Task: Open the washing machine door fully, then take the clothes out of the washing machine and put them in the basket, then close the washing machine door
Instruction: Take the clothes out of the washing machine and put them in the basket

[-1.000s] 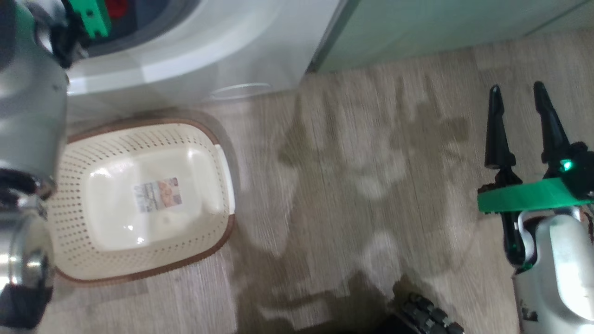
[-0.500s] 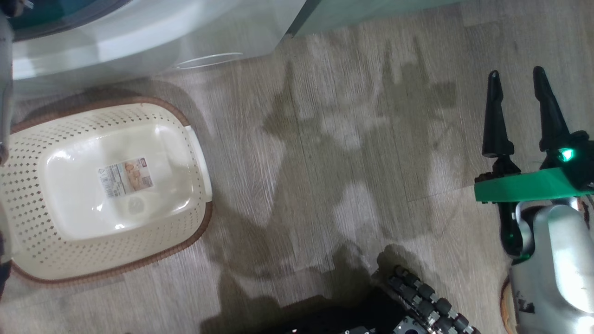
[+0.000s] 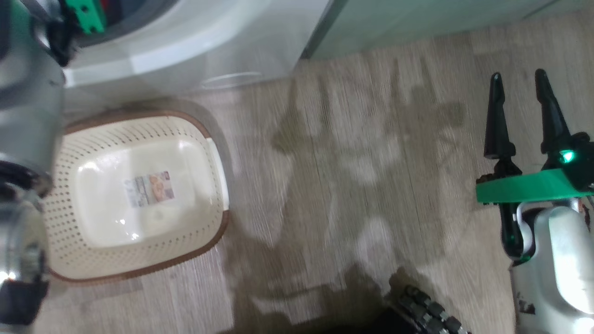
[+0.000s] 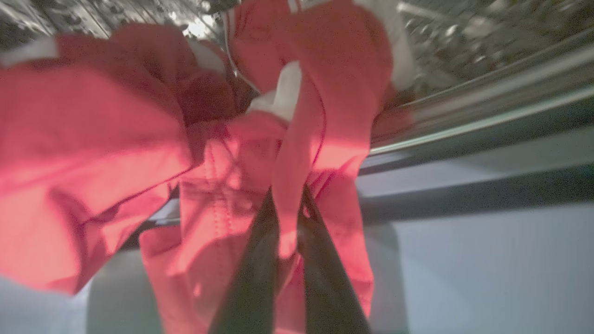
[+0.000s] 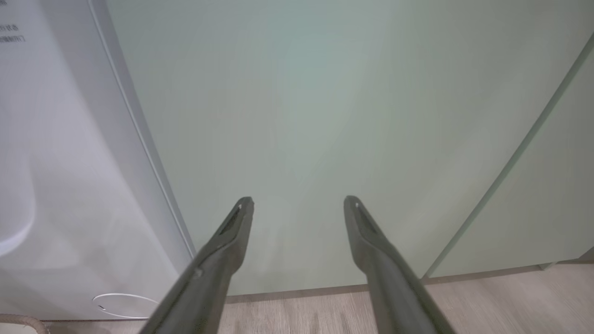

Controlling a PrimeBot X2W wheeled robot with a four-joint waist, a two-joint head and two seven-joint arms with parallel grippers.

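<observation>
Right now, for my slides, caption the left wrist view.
Left gripper pinches red clothes at the mouth of the washing machine.

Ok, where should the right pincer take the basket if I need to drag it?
Probably the white side handle of the basket, approached from the open floor on its right: that handle faces the right pincer, whose fingers stand apart.

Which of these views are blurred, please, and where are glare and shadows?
Head view: motion-smeared throughout, glare patches in the basket, dark shadows across the floor. Left wrist view: clothes close and soft, drum streaked. Right wrist view: crisp, evenly lit, right gripper sharp against the cabinet.
</observation>
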